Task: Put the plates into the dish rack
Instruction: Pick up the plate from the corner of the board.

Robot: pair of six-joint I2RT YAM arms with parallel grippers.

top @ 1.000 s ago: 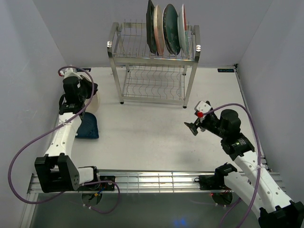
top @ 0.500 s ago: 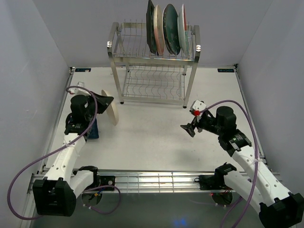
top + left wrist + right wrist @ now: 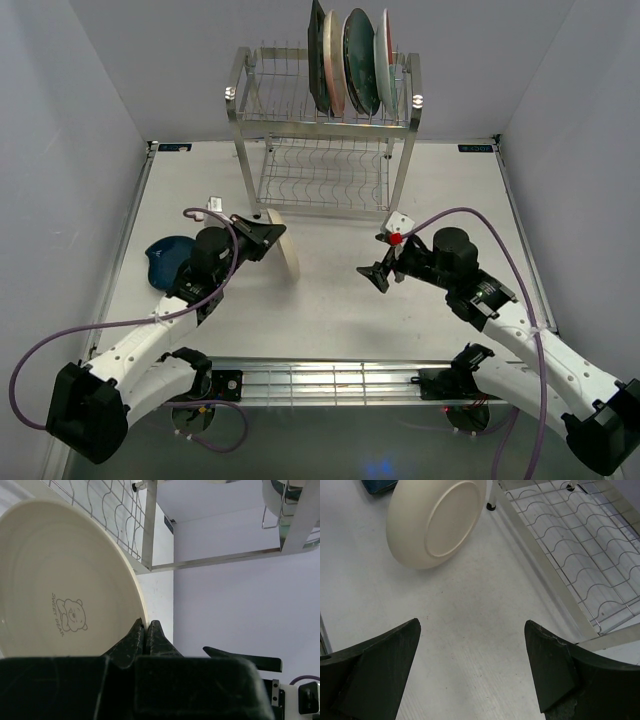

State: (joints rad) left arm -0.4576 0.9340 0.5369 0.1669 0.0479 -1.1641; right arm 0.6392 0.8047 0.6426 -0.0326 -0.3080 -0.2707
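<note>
**Left tool pinches cream plate near rack; right tool spread**

The dark blue plate [image 3: 165, 258] lies flat at the 9 o'clock side of the bench [image 3: 330, 320], apart from both arms. At 3 o'clock of it is the left tool [image 3: 268, 237], pressed together on the rim of the cream plate [image 3: 284, 241]. The left wrist view shows the fingers [image 3: 137, 636] pinching the plate's edge, and a small bear print on the plate face. The plate is held up on edge and tilted. I cannot tell if its low edge touches the bench. It sits at 7 o'clock of the dish rack [image 3: 325, 135], near the rack's left front leg and not touching it.

The rack stands at the 12 o'clock end of the bench. The racked plates [image 3: 350, 55] stand on edge in the right half of its top tier. From the left they are a dark one, a pink-and-cream one, a dark teal one and a light one with a coloured rim.

The right tool [image 3: 381, 262] is at 5 o'clock of the rack. Its jaws are spread wide, gripping nothing, and point toward 9 o'clock. In the right wrist view the cream plate's underside faces it at 11 o'clock, well apart from the fingers [image 3: 380, 665].
</note>
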